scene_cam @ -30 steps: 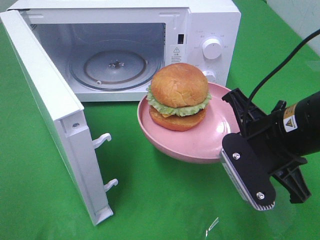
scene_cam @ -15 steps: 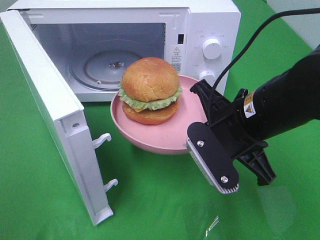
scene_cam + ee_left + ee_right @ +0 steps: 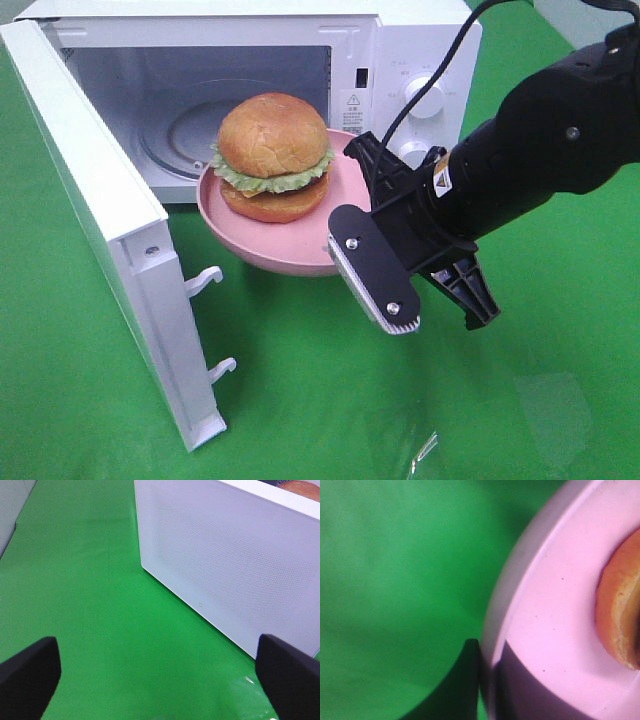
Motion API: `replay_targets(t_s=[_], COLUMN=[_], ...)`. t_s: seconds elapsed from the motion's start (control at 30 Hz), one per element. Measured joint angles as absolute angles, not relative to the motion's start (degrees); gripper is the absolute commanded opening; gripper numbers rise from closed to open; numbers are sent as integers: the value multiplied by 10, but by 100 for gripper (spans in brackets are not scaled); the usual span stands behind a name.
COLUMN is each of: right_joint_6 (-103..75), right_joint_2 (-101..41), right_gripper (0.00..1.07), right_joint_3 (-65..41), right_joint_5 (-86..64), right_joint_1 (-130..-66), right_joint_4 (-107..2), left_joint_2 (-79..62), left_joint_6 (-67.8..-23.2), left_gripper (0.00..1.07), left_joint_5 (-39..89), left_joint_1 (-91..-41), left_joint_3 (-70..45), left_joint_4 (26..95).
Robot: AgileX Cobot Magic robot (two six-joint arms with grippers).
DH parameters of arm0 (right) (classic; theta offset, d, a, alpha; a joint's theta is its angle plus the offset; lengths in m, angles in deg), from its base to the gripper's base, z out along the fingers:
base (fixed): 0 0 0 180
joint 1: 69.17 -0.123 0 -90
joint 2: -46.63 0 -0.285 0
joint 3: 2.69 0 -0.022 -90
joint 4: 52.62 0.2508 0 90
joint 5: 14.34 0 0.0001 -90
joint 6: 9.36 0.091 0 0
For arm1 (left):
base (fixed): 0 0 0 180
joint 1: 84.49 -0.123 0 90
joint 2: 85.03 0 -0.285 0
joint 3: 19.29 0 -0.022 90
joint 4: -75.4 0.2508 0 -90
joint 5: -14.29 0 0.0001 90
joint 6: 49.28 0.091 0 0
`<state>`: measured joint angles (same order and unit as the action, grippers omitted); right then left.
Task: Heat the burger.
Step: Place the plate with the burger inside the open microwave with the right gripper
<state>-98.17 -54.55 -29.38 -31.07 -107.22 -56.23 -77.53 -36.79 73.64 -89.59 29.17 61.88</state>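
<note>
Ana: Plate (image 3: 290,255) and burger (image 3: 273,155) have swung left and up toward the microwave (image 3: 420,40) since a second ago. The right arm has followed and now reaches across the middle.

Ben: Where does the burger sit?

Ana: On the middle of the plate, lifted clear of the counter, right at the mouth of the open oven and in front of the round glass turntable (image 3: 190,135). Its top bun is a glossy, golden-brown dome, lightly mottled. Frilly green lettuce pokes out below it, then a dark patty and an orange-brown base.

Ben: And the plate?

Ana: Round, shallow, smooth matt pink, with a raised rim. The right claw (image 3: 350,195) is pinched narrow on that rim, on the side nearest the controls. One flat black finger with a pale ridged edge lies against the outside of the dish.

Ben: The other one?

Ana: The left claw (image 3: 160,690) is spread wide and holds nothing. Its dark, rounded tips hang over the cloth beside the outer face of the door (image 3: 100,200), a white panel with fine dotted mesh.

Ben: Surroundings?

Ana: A bright green cloth (image 3: 300,400), smooth with a faint sheen, covers the counter. The microwave is a white box with round knobs (image 3: 425,97). Its door stands fully open on the left, with two white hook latches (image 3: 205,280) on its edge.
</note>
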Motion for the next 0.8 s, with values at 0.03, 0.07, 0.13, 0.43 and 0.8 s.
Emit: replay_targets(t_s=[0.03,0.07,0.13,0.43,0.8], right_joint_6=[-981,-981,-981,-981,-981], right_joint_2=[-549,-549,-557,-587,-634], right_gripper=[0,0,0,0,0], right_joint_3=[-289,-289,-279,-240,-188], right_joint_5=[-311,-311,-311,-341,-350], right_joint_1=[-1072,-1072,-1072,-1090,-1092], right_joint_4=[-562,-562,-561,-560,-535], left_joint_2=[-775,-775,-775,-775,-775], left_joint_6=[-368,-368,-368,-368,-368], left_gripper=[98,98,98,98,98], left_joint_5=[736,736,736,736,736], left_joint_1=[-896,-896,-896,-896,-896], left_joint_3=[292,292,292,292,292], left_joint_4=[619,619,619,619,619])
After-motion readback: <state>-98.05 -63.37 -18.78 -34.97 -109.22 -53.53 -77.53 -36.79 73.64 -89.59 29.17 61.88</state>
